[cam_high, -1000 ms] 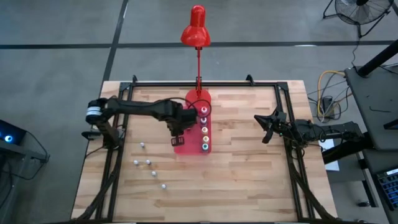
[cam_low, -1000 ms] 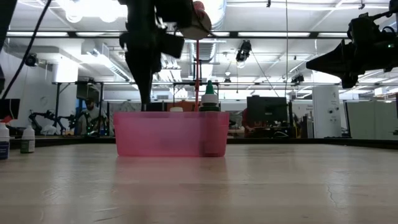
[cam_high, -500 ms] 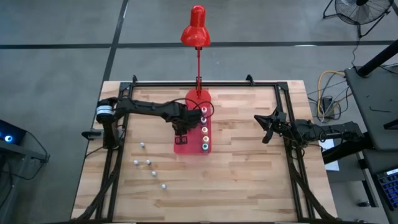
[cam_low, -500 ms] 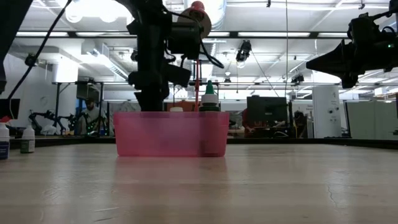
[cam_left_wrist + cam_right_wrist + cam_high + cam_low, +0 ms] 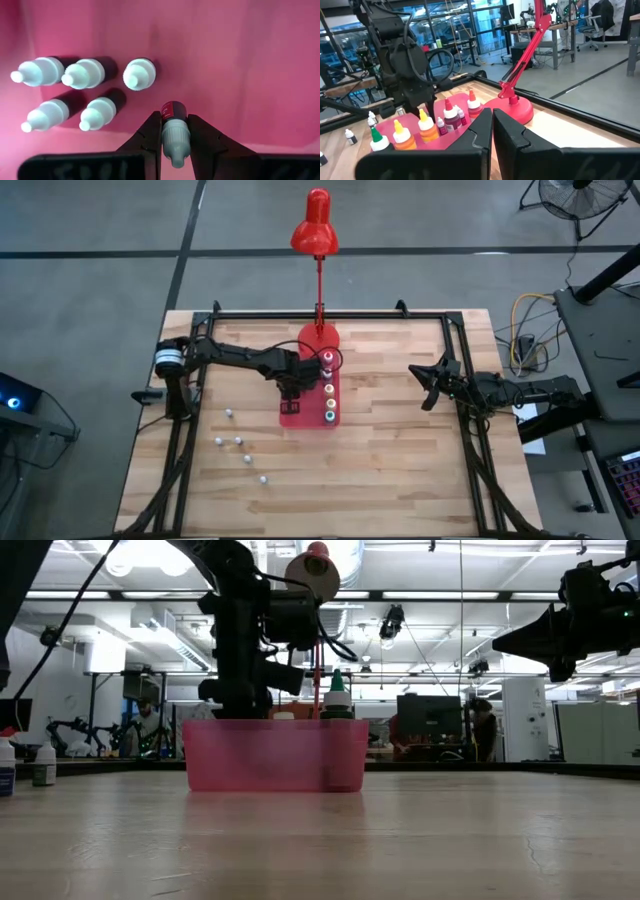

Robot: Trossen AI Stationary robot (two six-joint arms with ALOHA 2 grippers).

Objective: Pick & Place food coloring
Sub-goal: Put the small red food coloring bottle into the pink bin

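Left wrist view: bottle (image 5: 174,136) in left gripper (image 5: 174,131)

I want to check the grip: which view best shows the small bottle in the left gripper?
The left wrist view: the small bottle sits clamped between the left gripper fingers, over the red tray. The high, low and right wrist views show only the arm there, hiding the bottle.

Tray floor (image 5: 270,755): hidden behind near wall, low view.
Loose bottles (image 5: 238,442): too small to tell colours.
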